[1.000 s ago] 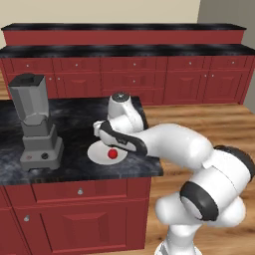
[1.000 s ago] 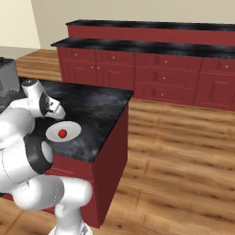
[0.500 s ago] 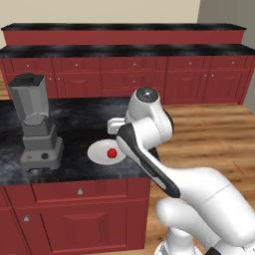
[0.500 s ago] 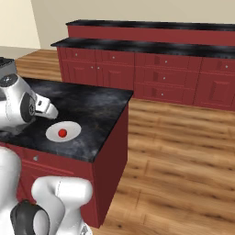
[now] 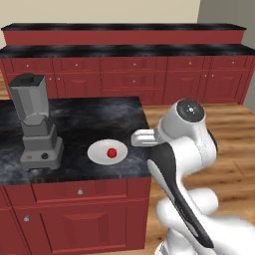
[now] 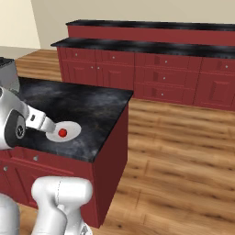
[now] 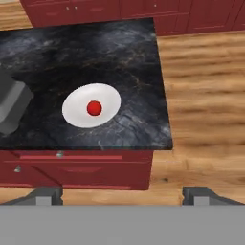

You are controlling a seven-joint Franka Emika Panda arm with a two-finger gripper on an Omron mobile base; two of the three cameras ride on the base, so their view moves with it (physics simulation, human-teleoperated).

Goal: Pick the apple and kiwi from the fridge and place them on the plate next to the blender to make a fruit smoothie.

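Apple placed; kiwi pending.
Shiny red round apple [image 7: 94,108] is seen on flat white round plate [image 7: 76,112]; fingers [image 7: 200,195] spread, empty. Fridge to be approached w/ wide clearance.

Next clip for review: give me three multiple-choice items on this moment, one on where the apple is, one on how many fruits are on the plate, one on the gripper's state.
1. Where is the apple?
A. On the plate
B. On the bare counter
C. Between the fingers

2. How many fruits lie on the plate?
A. None
B. One
C. Two

3. How does the gripper stand?
A. Shut on the apple
B. Shut and empty
C. Open, holding nothing

Key: 1 A, the red apple sits near the middle of the white plate, beside the blender on the dark counter. 2 B, the apple alone is on the plate. 3 C, in the hand view the two finger tips stand wide apart, back from the counter, with nothing between them.
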